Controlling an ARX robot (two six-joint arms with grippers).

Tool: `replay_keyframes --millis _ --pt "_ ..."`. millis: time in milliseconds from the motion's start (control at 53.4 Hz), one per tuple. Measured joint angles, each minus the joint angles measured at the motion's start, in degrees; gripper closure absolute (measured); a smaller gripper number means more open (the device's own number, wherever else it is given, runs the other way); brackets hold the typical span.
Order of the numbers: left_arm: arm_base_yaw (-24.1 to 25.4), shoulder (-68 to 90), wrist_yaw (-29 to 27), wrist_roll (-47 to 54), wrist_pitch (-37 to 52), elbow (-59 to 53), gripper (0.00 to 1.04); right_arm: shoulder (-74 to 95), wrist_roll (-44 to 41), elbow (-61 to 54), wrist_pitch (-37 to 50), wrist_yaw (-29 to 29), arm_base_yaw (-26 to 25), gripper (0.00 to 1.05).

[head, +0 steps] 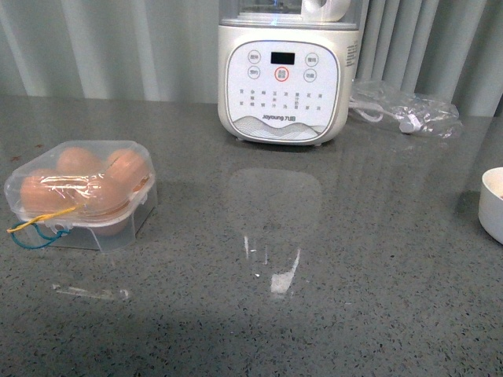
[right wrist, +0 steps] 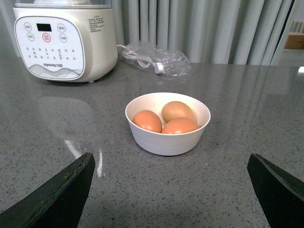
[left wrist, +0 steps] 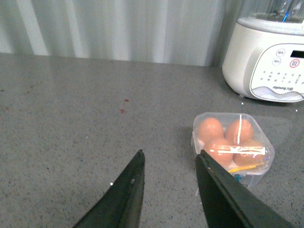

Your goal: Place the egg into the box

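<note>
Both claws hung off the grey bench [head: 338,275] with nothing in them. The left claw [left wrist: 168,164] had its dark fingers spread, hovering near the box [left wrist: 233,145] on the side away from the white appliance [left wrist: 266,57]. The right claw [right wrist: 171,166] was spread wide too, just short of the white bowl [right wrist: 167,138], which sat between it and the appliance. Three orange-brown eggs [right wrist: 175,119] lay bunched together in that bowl. The box sat on the bench, nearer than the appliance and off to its left in the front view, clear lid down over four eggs [head: 78,184] packed in its hollows, the blue and yellow cord [head: 35,228] trailing from its near side. Right of the appliance lay a crumpled clear bag [head: 405,110].
</note>
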Motion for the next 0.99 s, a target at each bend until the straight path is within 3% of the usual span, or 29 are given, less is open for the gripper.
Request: replay_keyframes --millis 206,524,580,655,843,992 --pt "-5.3 -4.2 -5.3 -0.6 0.0 -4.6 1.02 0.0 0.0 0.0 0.0 0.0 0.0 0.07" --pt "-11.4 -9.6 -11.3 -0.8 -0.6 -8.9 1.01 0.0 0.0 0.0 0.0 0.0 0.0 0.07" --pt "-15.8 -11.0 -16.9 -0.8 -1.2 -9.7 1.01 0.0 0.0 0.0 0.0 0.0 0.0 0.07" --pt "-18.4 -12.5 -17.7 -0.8 -1.6 -10.6 1.01 0.0 0.0 0.0 0.0 -0.1 0.0 0.07" --pt "-18.8 -15.3 -18.0 -0.9 -2.9 -12.1 1.01 0.0 0.0 0.0 0.0 0.0 0.0 0.07" --pt "-18.8 -22.8 -18.1 -0.9 -10.6 -13.0 1.01 0.0 0.0 0.0 0.0 0.0 0.0 0.07"
